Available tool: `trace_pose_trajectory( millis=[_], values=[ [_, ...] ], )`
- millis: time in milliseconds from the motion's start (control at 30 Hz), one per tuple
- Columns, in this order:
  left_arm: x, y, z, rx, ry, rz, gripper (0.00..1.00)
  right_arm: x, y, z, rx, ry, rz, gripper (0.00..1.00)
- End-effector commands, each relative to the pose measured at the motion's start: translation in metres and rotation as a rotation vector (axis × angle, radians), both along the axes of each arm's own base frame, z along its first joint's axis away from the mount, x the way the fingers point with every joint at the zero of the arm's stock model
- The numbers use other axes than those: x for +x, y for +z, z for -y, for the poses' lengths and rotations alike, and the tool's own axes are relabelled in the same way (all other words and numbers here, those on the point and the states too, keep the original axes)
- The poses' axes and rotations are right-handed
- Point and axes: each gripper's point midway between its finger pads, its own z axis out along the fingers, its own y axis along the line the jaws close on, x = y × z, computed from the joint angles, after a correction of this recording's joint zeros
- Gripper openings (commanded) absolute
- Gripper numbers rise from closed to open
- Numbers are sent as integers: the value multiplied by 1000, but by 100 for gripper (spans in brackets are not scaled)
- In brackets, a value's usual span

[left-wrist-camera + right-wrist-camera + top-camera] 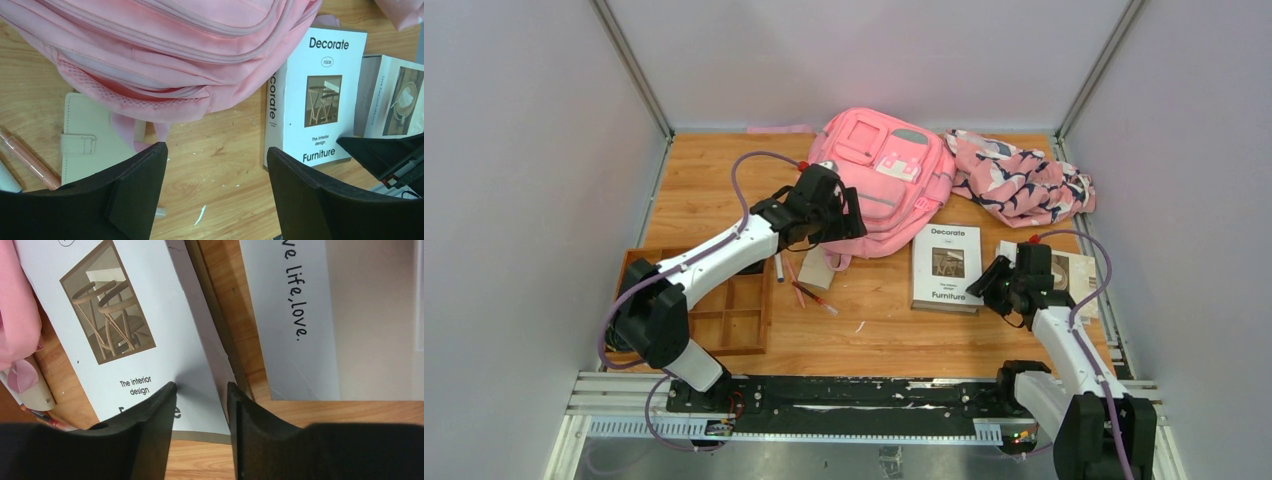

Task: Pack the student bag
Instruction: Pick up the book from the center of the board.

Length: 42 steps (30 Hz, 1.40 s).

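- Large pink fabric backpack (879, 175) lies far centre on the counter (874, 325); left hand (217, 150) is wide open and empty at its near edge.
- Right hand (200, 387) is half-closed astride the white book (125, 300) edge, grip unclear; a corner pinch may slip.

Decorate book (946, 265) | patterned cloth (1022, 185) | wooden tray (742, 330) | pens (812, 296) | white wallet (85, 125)

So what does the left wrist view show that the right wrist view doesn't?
Left wrist only: the mesh pocket of the student bag, a white wallet, pink pens, the open left claw. Right wrist only: "life, love." lettering on the second book, and the edge of the Decorate book between the fingers of the right claw. Both: the two books, the table, some pink bag, the right claw.
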Motion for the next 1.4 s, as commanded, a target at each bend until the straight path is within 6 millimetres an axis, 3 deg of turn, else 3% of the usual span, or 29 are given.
trace_pose_trajectory(
  millis=[0,67,100,133,333,533,700,933,1167,1367],
  values=[
    [-3,12,7,-30,-42,38,81,3,2,0,28,-12,32,42],
    [-4,13,8,-34,-45,43,82,3,3,0,32,-15,38,23],
    [-7,14,11,-47,-62,39,82,3,4,0,36,-18,44,7],
    [-8,15,13,-54,-70,42,82,3,6,-1,42,-16,46,0],
    [-19,15,24,-96,-147,34,87,-1,34,-15,102,42,103,0],
    [-39,17,39,-200,-239,-1,93,-9,95,-28,132,119,280,0],
    [-52,19,47,-282,-273,-34,94,-19,135,-37,168,159,414,0],
    [-58,19,54,-330,-297,-56,96,-25,163,-51,223,228,494,0],
    [-64,17,51,-342,-301,-73,98,-27,178,-63,302,267,527,0],
    [-58,34,24,-485,-182,-43,100,-26,203,-82,488,305,589,0]
  ],
)
